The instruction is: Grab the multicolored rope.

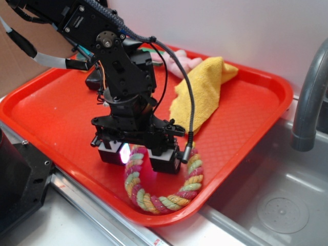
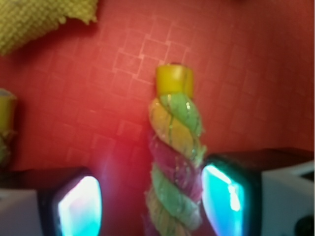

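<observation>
Looking at exterior view first: red tray (image 1: 46, 115) sits w/ raised rim all round, its near edge running just beside a metal sink basin (image 1: 277, 205); grey faucet (image 1: 307, 102) stands off the tray's right corner. Multicolored rope (image 1: 177, 197) curls in a U right against the tray's near rim, little room on that side; tray's left corner is bare. Yellow cloth (image 1: 202, 95) lies crumpled toward the far right, a pink soft item (image 1: 182, 64) behind it near the far rim. White wall at back. Arm comes from upper left, wrist pointing down; gripper (image 1: 137, 156) low over the tray, jaws apart, straddling one end of the rope.

Wrist view: rope (image 2: 174, 162) runs up the middle on textured red tray surface (image 2: 246, 73), yellow cap on its tip. Fingers (image 2: 229, 196) either side, spread; right pad touching or nearly touching rope, left pad clear w/ gap. Not pinching yet. Cloth (image 2: 34, 19) corner top left, apart from rope. Rope's other capped end at left edge, blurred.
</observation>
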### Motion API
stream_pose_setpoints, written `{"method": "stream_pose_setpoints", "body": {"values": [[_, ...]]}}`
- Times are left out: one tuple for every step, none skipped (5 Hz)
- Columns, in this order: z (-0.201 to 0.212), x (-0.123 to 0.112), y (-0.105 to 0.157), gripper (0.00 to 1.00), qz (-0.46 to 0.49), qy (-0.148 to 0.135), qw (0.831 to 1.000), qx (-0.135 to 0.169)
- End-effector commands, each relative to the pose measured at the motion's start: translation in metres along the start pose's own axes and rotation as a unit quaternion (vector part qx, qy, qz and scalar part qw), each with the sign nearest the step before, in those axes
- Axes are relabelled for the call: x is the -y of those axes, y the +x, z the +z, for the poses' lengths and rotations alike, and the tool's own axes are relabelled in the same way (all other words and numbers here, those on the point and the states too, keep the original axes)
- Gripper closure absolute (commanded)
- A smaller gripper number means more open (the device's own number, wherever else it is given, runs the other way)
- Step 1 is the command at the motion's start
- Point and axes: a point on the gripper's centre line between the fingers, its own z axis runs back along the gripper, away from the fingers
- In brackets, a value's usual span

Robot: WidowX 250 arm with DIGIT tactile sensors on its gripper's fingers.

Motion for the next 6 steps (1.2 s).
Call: {"method": "stream_pose_setpoints", "body": {"values": [[-0.018, -0.012, 0.010, 1.00, 0.008, 0.014, 0.999, -0.035], [-0.006, -0.016, 0.017, 1.00, -0.018, 0.023, 0.999, -0.022], [0.046, -0.039, 0.034, 1.00, -0.015, 0.019, 0.999, 0.041], [0.097, -0.073, 0.064, 1.00, -0.006, -0.016, 0.997, 0.073], [0.148, -0.115, 0.091, 1.00, -0.001, -0.035, 0.997, 0.070], [0.180, -0.138, 0.104, 1.00, -0.034, -0.050, 0.997, 0.056]]}}
